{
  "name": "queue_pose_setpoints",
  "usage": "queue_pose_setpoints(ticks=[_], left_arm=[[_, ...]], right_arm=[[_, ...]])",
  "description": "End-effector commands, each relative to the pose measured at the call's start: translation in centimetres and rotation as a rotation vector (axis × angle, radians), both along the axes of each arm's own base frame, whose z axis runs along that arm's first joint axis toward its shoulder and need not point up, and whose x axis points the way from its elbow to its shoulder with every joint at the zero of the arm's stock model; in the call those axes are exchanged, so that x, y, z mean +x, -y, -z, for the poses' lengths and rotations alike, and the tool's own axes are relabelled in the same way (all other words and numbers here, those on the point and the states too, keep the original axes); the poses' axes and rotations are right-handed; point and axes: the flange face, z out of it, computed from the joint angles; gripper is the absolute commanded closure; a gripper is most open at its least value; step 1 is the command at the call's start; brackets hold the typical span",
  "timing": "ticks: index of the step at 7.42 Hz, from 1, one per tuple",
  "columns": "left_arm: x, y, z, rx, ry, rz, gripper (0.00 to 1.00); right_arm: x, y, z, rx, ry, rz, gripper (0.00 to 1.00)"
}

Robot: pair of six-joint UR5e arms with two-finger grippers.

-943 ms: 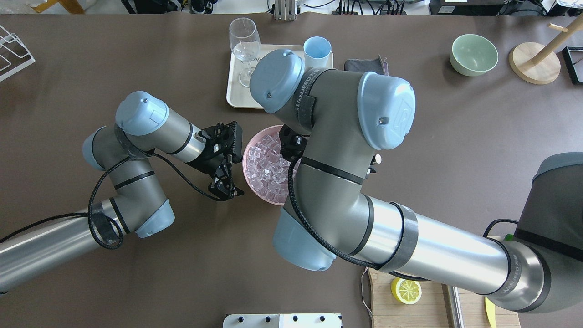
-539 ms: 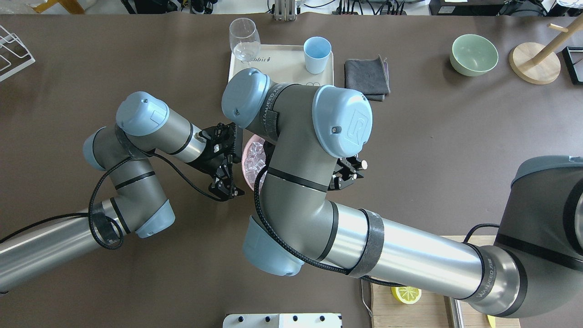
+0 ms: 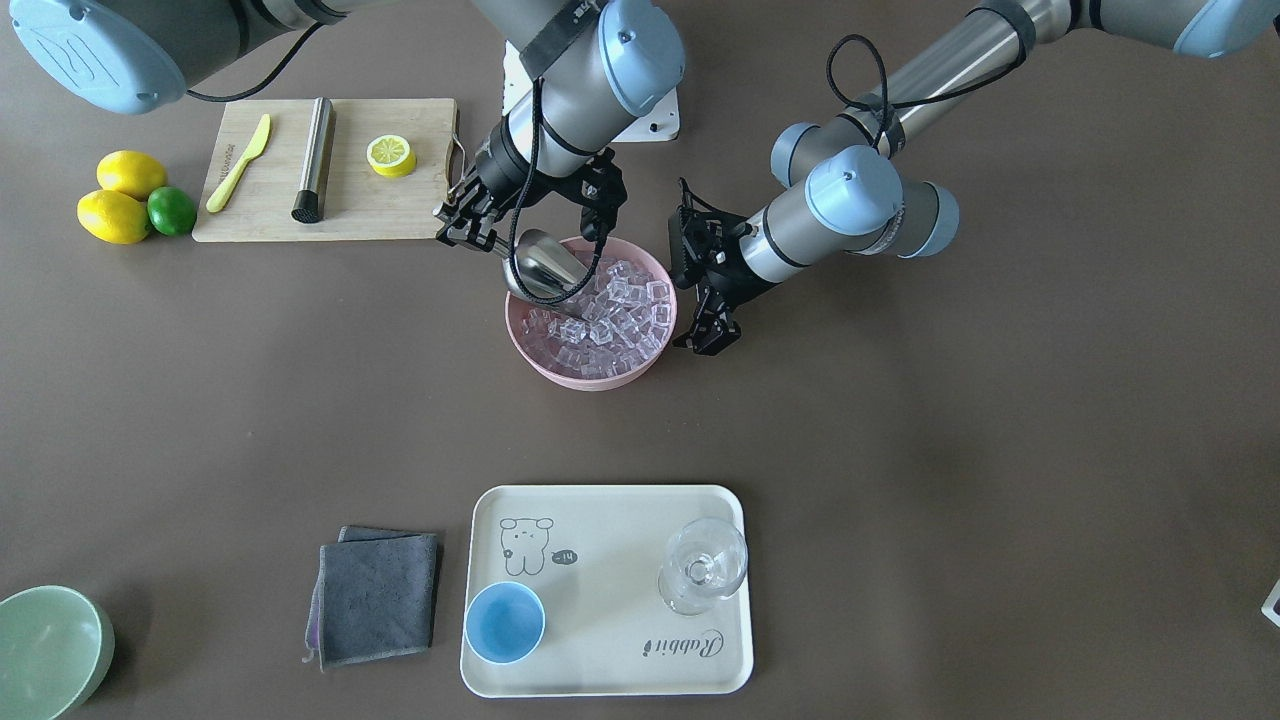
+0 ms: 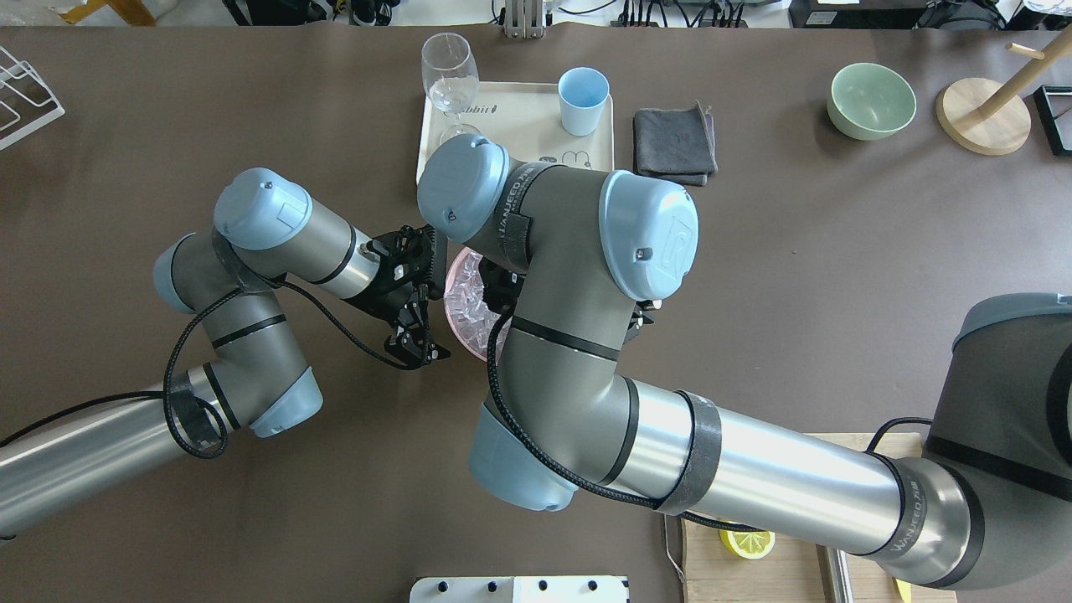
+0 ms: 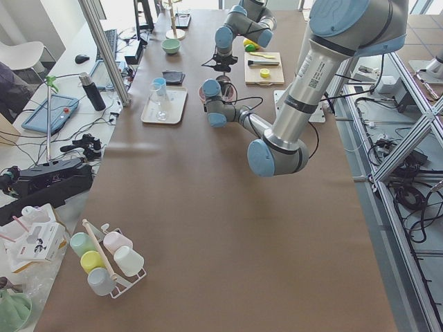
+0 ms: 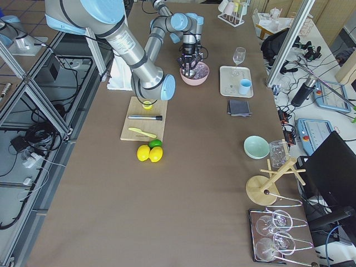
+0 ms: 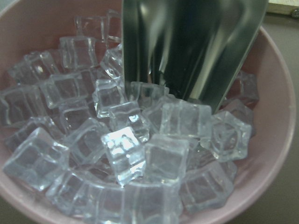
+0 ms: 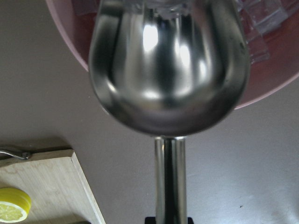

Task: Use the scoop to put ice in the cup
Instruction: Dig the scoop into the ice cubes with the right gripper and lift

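My right gripper [image 3: 468,222] is shut on the handle of the steel scoop [image 3: 540,268]. The scoop tilts down into the pink bowl [image 3: 590,378], with its tip among the ice [image 3: 615,320]. The right wrist view shows the scoop's rounded back [image 8: 168,65] over the bowl's rim. The left wrist view shows its mouth [image 7: 191,46] resting on the ice cubes [image 7: 126,149]. My left gripper [image 3: 712,340] hangs open and empty just beside the bowl. The light-blue cup [image 3: 505,622] stands empty on the tray. In the overhead view my right arm hides its own gripper.
A cream tray [image 3: 610,520] holds the cup and a clear stemmed glass [image 3: 702,565]. A grey cloth [image 3: 375,595] lies beside it. A cutting board [image 3: 350,205] carries a lemon half, a yellow knife and a steel cylinder. Lemons, a lime and a green bowl [image 3: 45,650] sit at the edges.
My right arm shifted a little left and down over the pink bowl, then eased slightly back to the right. The left arm has not moved.
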Motion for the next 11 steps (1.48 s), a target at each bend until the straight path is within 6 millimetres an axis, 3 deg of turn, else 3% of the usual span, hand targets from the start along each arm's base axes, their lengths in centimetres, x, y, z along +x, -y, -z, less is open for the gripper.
queue_pose_setpoints(ticks=[1,3,7,10,11], left_arm=[[0.0,0.0,0.0,-0.001,0.000,0.001,0.01],[0.1,-0.1,0.0,-0.001,0.000,0.000,0.01],[0.1,0.0,0.0,0.000,0.001,0.003,0.01],[0.1,-0.1,0.0,-0.001,0.001,0.001,0.01],[0.1,-0.1,0.0,-0.001,0.001,0.001,0.01]], right_arm=[[0.6,-0.3,-3.1,0.052,0.111,-0.029,1.00],[0.7,-0.4,-4.1,0.077,0.171,-0.044,1.00],[1.3,-0.7,-8.5,0.116,0.325,-0.141,1.00],[2.4,-1.3,-7.5,0.134,0.425,-0.171,1.00],[3.1,-1.8,-8.6,0.129,0.493,-0.205,1.00]])
